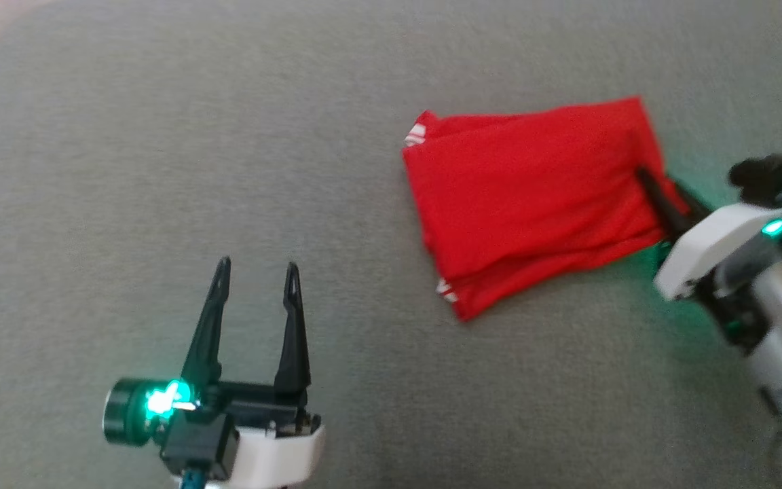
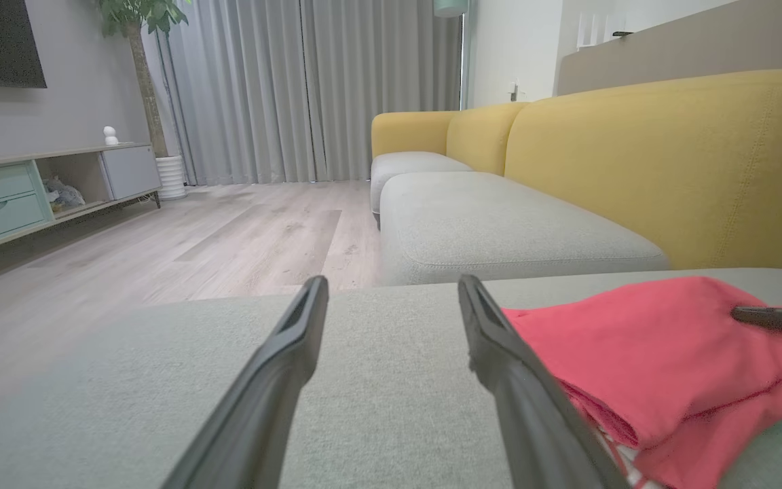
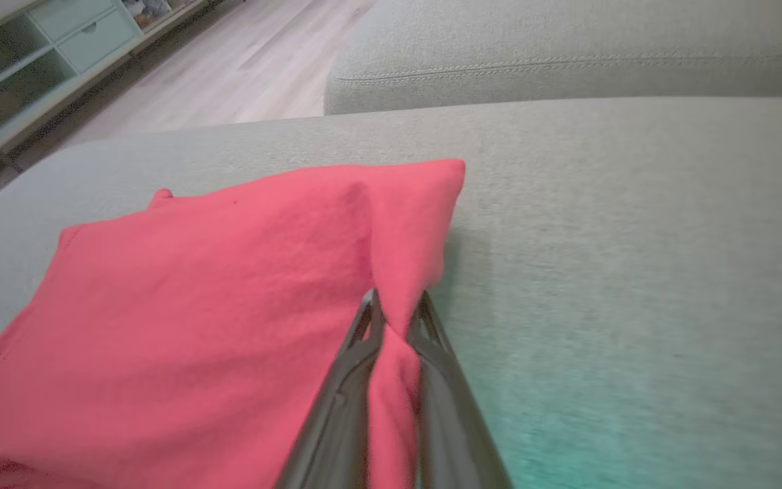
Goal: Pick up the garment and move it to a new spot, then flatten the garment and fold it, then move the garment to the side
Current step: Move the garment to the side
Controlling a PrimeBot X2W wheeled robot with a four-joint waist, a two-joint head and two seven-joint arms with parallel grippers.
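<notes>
Right pincer (image 3: 396, 305) pinching garment (image 3: 214, 299) edge, low

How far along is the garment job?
Done: the red garment lies folded in layers on the grey cushion. In hand: the right gripper is shut on its edge; the left gripper is open, apart from it. Left: likely moving it to the side.

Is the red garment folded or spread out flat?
Folded. The garment lies as a compact rectangle, stacked layer edges showing along its near side.
</notes>
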